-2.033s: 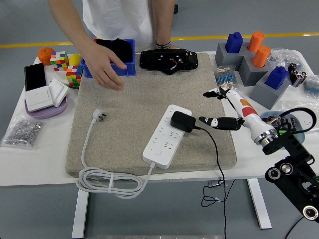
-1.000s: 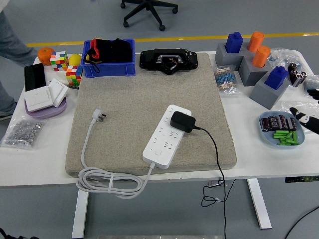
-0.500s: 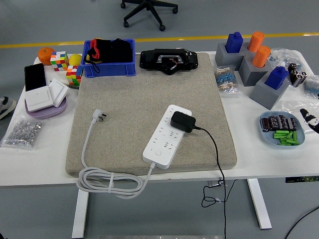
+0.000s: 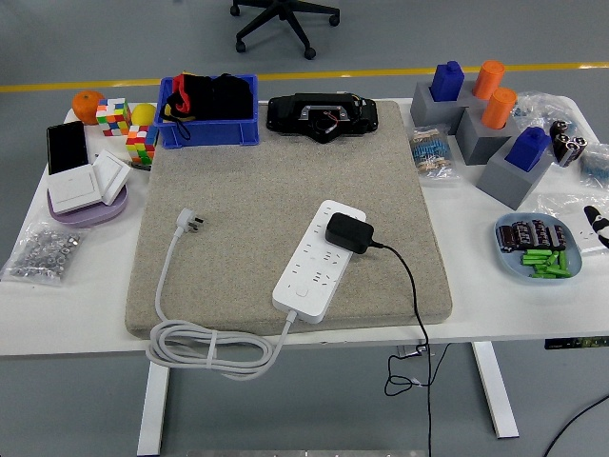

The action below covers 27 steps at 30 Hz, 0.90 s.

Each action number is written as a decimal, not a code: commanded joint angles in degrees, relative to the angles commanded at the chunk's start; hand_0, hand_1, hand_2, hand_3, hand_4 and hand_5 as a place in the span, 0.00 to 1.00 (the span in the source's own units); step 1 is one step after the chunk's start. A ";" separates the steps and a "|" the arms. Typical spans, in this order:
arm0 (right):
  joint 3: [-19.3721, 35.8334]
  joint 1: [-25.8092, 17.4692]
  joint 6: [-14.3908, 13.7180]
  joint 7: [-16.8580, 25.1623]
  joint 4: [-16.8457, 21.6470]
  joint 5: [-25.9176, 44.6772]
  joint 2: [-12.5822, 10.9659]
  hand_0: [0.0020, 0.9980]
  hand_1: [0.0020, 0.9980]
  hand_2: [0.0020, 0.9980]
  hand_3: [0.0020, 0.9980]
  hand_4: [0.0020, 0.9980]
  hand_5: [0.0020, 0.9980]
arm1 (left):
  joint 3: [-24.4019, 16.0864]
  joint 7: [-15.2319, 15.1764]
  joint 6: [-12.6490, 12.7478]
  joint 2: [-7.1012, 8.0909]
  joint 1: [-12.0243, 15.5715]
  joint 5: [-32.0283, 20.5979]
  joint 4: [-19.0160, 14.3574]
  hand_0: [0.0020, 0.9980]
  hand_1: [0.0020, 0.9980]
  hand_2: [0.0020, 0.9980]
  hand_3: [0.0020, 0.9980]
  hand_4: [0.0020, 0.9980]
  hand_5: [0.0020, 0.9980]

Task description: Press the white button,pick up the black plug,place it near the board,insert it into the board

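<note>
**Plug sits in the power strip, robot hand almost out of view**

The landmark here is the white power strip (image 4: 320,260), which lies diagonally on the grey mat (image 4: 247,181). The black plug (image 4: 348,233) is seated on the strip, at its far right end, and looks fully pushed in. Its thin black cable (image 4: 411,286) runs from the plug to the right of the strip, over the front edge of the mat and down below the table (image 4: 86,324). The white button (image 4: 302,295) seems to be at the near end of the strip, where the strip's own white cord (image 4: 209,347) leaves it and makes a coil to the left.

Far to the right of the strip, at the picture's edge, only some fingertips of the right hand (image 4: 597,224) show, beside a blue tray (image 4: 502,249) of small parts. Whether its fingers are spread or curled, I cannot tell. The left hand is not visible.

In my judgement the plug is a small, light and rigid block with smooth, maybe slippery sides. The best grip is on its two opposite long sides, not on the cable, which is soft and would only bend or pull.
</note>
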 joint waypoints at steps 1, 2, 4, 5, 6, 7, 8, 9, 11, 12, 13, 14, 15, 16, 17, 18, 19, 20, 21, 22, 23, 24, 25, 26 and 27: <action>0.14 -0.09 0.03 -0.03 0.07 0.04 0.09 0.73 0.65 0.61 0.61 0.88 0.23 | -0.08 -0.01 0.00 0.02 0.10 0.07 0.00 0.69 0.64 0.61 0.64 0.55 0.19; 0.35 -0.21 0.09 -0.08 0.18 0.06 0.21 0.73 0.65 0.61 0.61 0.88 0.23 | -0.21 0.01 -0.02 0.07 0.22 0.21 0.00 0.69 0.64 0.61 0.64 0.55 0.19; 0.68 -0.38 0.13 -0.15 0.38 0.11 0.41 0.73 0.65 0.61 0.61 0.88 0.23 | -0.49 0.02 -0.01 0.17 0.43 0.47 0.00 0.69 0.64 0.61 0.64 0.55 0.19; 0.83 -0.45 0.19 -0.21 0.48 0.15 0.50 0.72 0.65 0.61 0.61 0.85 0.20 | -0.73 0.04 0.02 0.25 0.57 0.65 0.00 0.69 0.64 0.61 0.64 0.55 0.18; 0.91 -0.47 0.23 -0.24 0.54 0.18 0.54 0.72 0.65 0.61 0.61 0.85 0.20 | -1.02 0.10 0.02 0.31 0.66 0.93 0.00 0.69 0.64 0.61 0.64 0.55 0.18; 0.94 -0.45 0.25 -0.25 0.56 0.22 0.55 0.72 0.65 0.61 0.61 0.85 0.20 | -1.44 0.18 0.02 0.37 0.71 1.36 0.00 0.69 0.64 0.61 0.64 0.55 0.18; 0.92 -0.40 0.27 -0.27 0.58 0.23 0.54 0.72 0.65 0.61 0.61 0.85 0.20 | -1.84 0.25 0.03 0.41 0.72 1.74 0.00 0.69 0.64 0.61 0.64 0.55 0.18; 0.90 -0.33 0.28 -0.29 0.59 0.24 0.51 0.72 0.65 0.61 0.61 0.85 0.20 | -2.15 0.31 0.05 0.44 0.70 2.00 0.00 0.69 0.64 0.61 0.64 0.55 0.18; 0.92 -0.23 0.48 -0.41 0.68 0.16 0.48 0.72 0.65 0.61 0.61 0.84 0.20 | -2.46 0.37 0.07 0.52 0.67 2.25 0.00 0.69 0.64 0.61 0.64 0.55 0.18; 1.00 -0.22 0.57 -0.45 0.74 0.18 0.53 0.72 0.65 0.61 0.61 0.84 0.20 | -2.38 0.35 0.08 0.53 0.67 2.15 0.00 0.69 0.64 0.61 0.64 0.55 0.18; 1.09 -0.20 0.64 -0.45 0.80 0.20 0.59 0.72 0.65 0.61 0.61 0.84 0.20 | -2.27 0.32 0.09 0.54 0.67 2.02 0.00 0.69 0.64 0.61 0.64 0.55 0.18; 1.18 -0.20 0.73 -0.48 0.86 0.18 0.66 0.72 0.65 0.61 0.61 0.84 0.20 | -2.14 0.31 0.11 0.53 0.67 1.81 0.00 0.69 0.64 0.61 0.64 0.55 0.18; 1.25 -0.19 0.86 -0.52 0.92 0.14 0.72 0.72 0.65 0.61 0.61 0.84 0.20 | -2.05 0.29 0.14 0.50 0.69 1.64 0.00 0.69 0.64 0.61 0.64 0.55 0.18; 1.34 -0.18 0.96 -0.57 1.03 0.07 0.84 0.72 0.65 0.61 0.61 0.84 0.20 | -1.96 0.30 0.15 0.43 0.73 1.47 0.00 0.69 0.64 0.61 0.64 0.55 0.18; 1.40 -0.21 1.01 -0.59 1.11 0.05 0.93 0.72 0.64 0.60 0.61 0.84 0.20 | -1.92 0.33 0.15 0.39 0.77 1.43 0.00 0.69 0.64 0.61 0.64 0.55 0.18; 1.48 -0.25 1.04 -0.61 1.20 0.04 1.01 0.72 0.64 0.60 0.61 0.84 0.20 | -1.93 0.37 0.14 0.35 0.82 1.44 0.00 0.69 0.64 0.61 0.64 0.55 0.18; 1.53 -0.29 1.07 -0.61 1.25 0.03 1.06 0.72 0.64 0.60 0.61 0.84 0.20 | -1.95 0.39 0.14 0.32 0.86 1.45 0.00 0.69 0.64 0.61 0.64 0.55 0.18; 1.75 -0.38 1.14 -0.73 1.37 -0.01 1.18 0.72 0.64 0.60 0.61 0.84 0.20 | -2.01 0.42 0.16 0.27 0.95 1.47 0.00 0.69 0.64 0.61 0.64 0.55 0.18; 1.92 -0.45 1.23 -0.88 1.51 -0.05 1.28 0.72 0.64 0.60 0.61 0.84 0.20 | -1.98 0.43 0.15 0.27 1.00 1.47 0.00 0.69 0.64 0.61 0.64 0.55 0.18; 2.02 -0.49 1.27 -0.93 1.61 -0.07 1.35 0.72 0.64 0.60 0.61 0.84 0.20 | -1.95 0.42 0.15 0.29 1.05 1.47 0.00 0.69 0.64 0.61 0.64 0.55 0.18; 2.15 -0.52 1.29 -0.94 1.73 -0.05 1.44 0.72 0.64 0.59 0.61 0.83 0.19 | -1.96 0.40 0.17 0.34 1.11 1.50 0.00 0.69 0.64 0.61 0.64 0.55 0.18; 2.32 -0.50 1.35 -1.05 1.90 -0.08 1.57 0.72 0.64 0.59 0.61 0.83 0.19 | -2.20 0.40 0.19 0.41 1.22 1.77 0.00 0.69 0.64 0.61 0.64 0.55 0.18; 2.39 -0.51 1.40 -1.17 2.15 -0.16 1.66 0.72 0.64 0.59 0.61 0.83 0.19 | -2.38 0.46 0.15 0.50 1.29 2.06 0.00 0.69 0.64 0.61 0.64 0.55 0.18; 2.36 -0.53 1.43 -1.16 2.38 -0.13 1.72 0.72 0.64 0.59 0.61 0.83 0.19 | -2.47 0.46 0.16 0.57 1.34 2.18 0.00 0.69 0.64 0.61 0.64 0.55 0.18; 2.31 -0.55 1.46 -1.22 2.59 -0.16 1.77 0.72 0.64 0.59 0.61 0.83 0.19 | -2.49 0.44 0.19 0.63 1.38 2.19 0.00 0.69 0.64 0.61 0.64 0.55 0.18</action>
